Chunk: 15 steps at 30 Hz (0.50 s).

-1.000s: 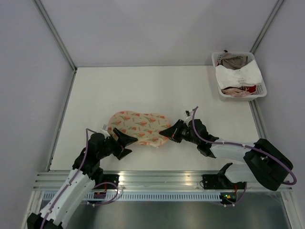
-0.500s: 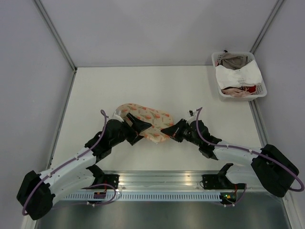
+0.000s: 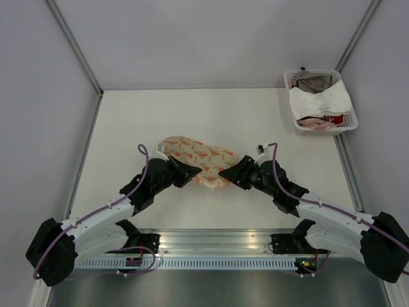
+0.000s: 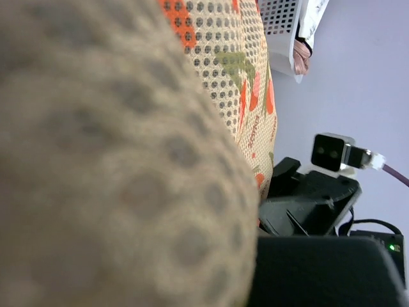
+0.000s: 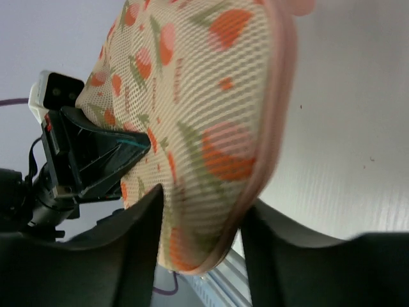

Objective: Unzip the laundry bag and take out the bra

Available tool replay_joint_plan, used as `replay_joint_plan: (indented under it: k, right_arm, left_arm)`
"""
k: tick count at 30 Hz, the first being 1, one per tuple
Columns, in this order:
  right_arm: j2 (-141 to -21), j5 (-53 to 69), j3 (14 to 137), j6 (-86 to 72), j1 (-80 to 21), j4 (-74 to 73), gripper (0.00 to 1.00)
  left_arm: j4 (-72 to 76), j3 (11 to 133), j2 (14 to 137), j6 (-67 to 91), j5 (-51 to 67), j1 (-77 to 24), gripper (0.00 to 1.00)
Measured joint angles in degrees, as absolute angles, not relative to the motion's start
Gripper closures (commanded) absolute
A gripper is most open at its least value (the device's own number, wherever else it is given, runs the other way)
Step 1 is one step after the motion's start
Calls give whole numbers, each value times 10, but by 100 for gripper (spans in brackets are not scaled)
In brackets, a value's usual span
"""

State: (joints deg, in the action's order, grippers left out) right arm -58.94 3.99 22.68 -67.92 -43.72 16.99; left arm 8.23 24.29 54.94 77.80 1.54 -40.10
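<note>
Change noted: the left gripper [image 3: 190, 171], which stood wide open just short of the laundry bag [image 3: 199, 155] a second ago, has reached in and shut. Its fingers are now pinched on the bag's edge. In its wrist view the mesh lies hard against the lens, so we judge this a real grip on fabric.

Over the same second the right gripper [image 3: 223, 174] has gone from a tight pinch to fingers standing apart. The bag's opposite end still sits between them. We cannot tell whether the pads still press on it.

Meaning: we judge that the hold is passing from right to left. That would free the right gripper to go for the zip pull, while the left anchors the bag. Nothing is unzipped yet.

Condition of the bag: it spans the gap between the two grippers, just ahead of both. It is raised and bunched rather than flat on the surface [image 3: 255, 121]. It is cream padded mesh with an orange-red and green print. The pink edging [image 5: 281, 96] runs round the rim nearest the right gripper and appears closed. We see no zip pull, and the bra is not visible.
</note>
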Motion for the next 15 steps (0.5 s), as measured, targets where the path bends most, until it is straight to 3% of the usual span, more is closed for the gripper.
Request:
replay_joint_plan:
  k: [1,4,11,15]
  right_arm:
    - [-580,39,232,-663,-439,153,31]
    - [-553,33,246,-616,-443,106,20]
    - [-512,1,262,-510,-458,7,18]
    - [-510,-44,262,-465,-514,-20,19]
  left_arm:
    - [85,243,552,778,14,-401,98]
    - [94,244,564,778,1,-402,98]
    - [100,245,607,801,-46,-402,98]
    - [94,270,656,833,-62,-402,98]
